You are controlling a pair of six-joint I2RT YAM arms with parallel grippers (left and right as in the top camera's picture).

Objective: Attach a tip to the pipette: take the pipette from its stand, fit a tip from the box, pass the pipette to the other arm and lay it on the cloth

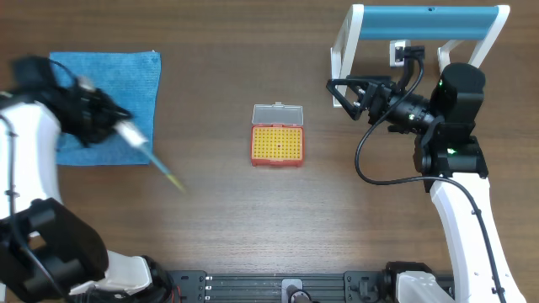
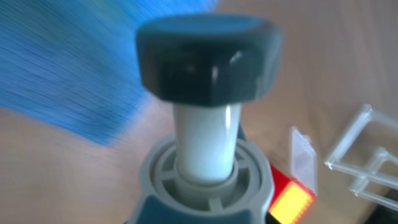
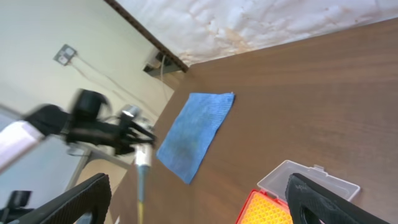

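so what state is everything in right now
pipette: gripped by the left gripper, tip fitted
tip box: lid open, on the table
cloth: spread flat, nothing lying on it
stand: no pipette on it
right gripper: open, holding nothing
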